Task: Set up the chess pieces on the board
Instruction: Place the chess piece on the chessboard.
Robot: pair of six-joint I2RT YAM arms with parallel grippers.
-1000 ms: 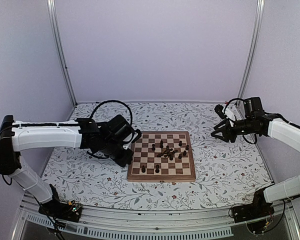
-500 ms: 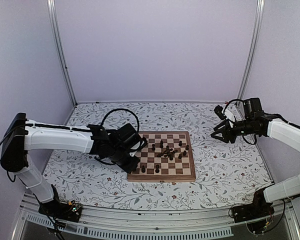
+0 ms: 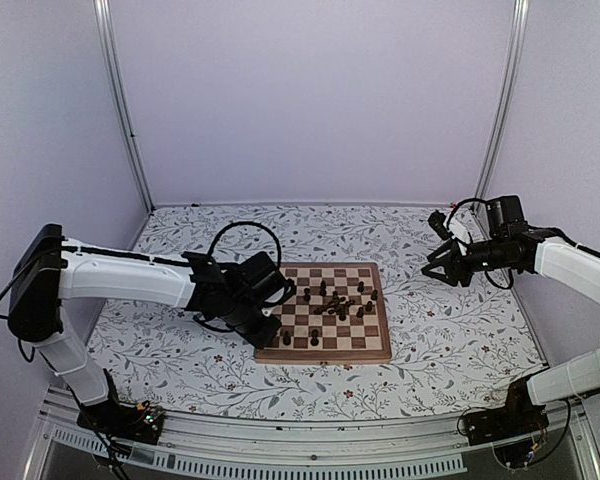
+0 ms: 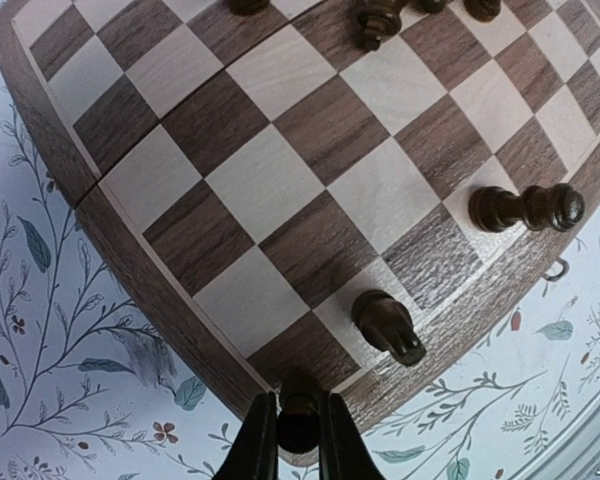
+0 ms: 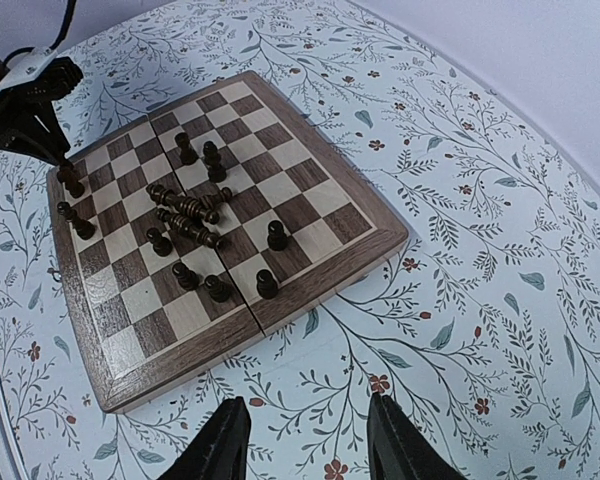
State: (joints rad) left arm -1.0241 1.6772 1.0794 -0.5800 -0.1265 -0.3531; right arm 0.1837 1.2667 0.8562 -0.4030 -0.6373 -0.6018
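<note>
The wooden board (image 3: 325, 354) lies in the middle of the table. Several dark chess pieces (image 3: 340, 303) stand or lie bunched at its centre, and two more stand in the near row (image 3: 313, 338). My left gripper (image 3: 270, 330) is at the board's near-left corner, shut on one dark piece (image 4: 300, 425) that it holds upright over the corner square and border (image 4: 180, 300). Two other pieces stand close by, one (image 4: 387, 326) nearer and one (image 4: 525, 208) farther. My right gripper (image 3: 430, 263) hangs open and empty to the right of the board, above the floral table (image 5: 460, 330).
The floral-patterned table surface (image 3: 180, 350) surrounds the board. The right wrist view shows the whole board (image 5: 180, 350) with toppled pieces (image 5: 190, 215) in its middle. Metal frame posts (image 3: 120, 100) stand at the back corners.
My left arm has moved down, lowering its gripper at the board's near-left corner. The right arm has not moved.
</note>
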